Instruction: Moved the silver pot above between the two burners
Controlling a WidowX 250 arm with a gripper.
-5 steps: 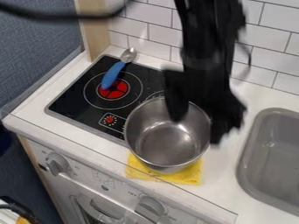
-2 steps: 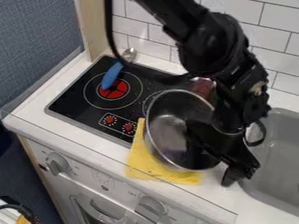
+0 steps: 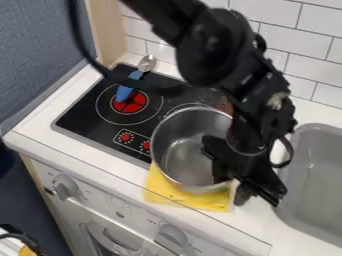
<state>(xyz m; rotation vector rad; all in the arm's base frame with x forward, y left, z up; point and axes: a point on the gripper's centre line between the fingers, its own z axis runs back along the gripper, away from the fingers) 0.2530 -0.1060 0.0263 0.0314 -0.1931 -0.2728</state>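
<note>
Black robot arm [image 3: 214,47] and silver pot [image 3: 182,157] at a stove set into a white worktop [image 3: 87,150]. The arm enters from the top edge and slants down to the right, its hand [image 3: 247,184] at the pot's right side, covering part of the wall and interior. Whether the hand is apart, together or clamped on the pot cannot be told. The pot, its mouth facing up, lies in view over the front right part of the black cooktop [image 3: 83,107] and the back of a yellow cloth [image 3: 200,201]; whether it rests or is held above them cannot be told. It is in front of the right burner ring, rather than between the two burners. Left: the left burner [image 3: 131,104], with a red centre, and a spoon [image 3: 124,94], its blue handle overlapping that centre and its metal bowl directed toward the back. Right: a grey sink [image 3: 312,131]. Rear: white wall tiles [image 3: 310,22]. Below, on the white stove front, two knobs [image 3: 65,187].
</note>
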